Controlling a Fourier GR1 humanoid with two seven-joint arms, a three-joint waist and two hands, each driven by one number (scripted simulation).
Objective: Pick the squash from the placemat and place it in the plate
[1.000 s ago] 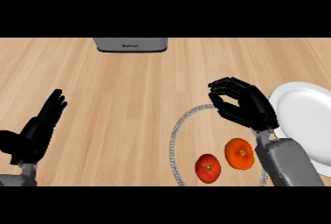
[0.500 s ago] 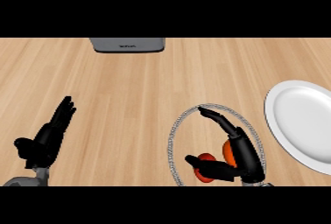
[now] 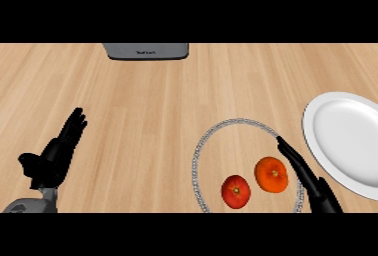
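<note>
Right hand (image 3: 306, 172) open-fingered, empty, seemingly over placemat (image 3: 203, 145) rim between squash (image 3: 271, 174) and plate (image 3: 347, 140).

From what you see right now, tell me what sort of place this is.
Probably a kitchen counter: a light wooden counter top, a white plate at the right, and two round orange-red fruits or vegetables on a round placemat. A grey appliance sits at the far edge.

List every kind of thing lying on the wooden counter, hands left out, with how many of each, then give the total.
Orange squash: 1
Red fruit: 1
Round placemat: 1
White plate: 1
Grey appliance at the far edge: 1
Total: 5
</note>
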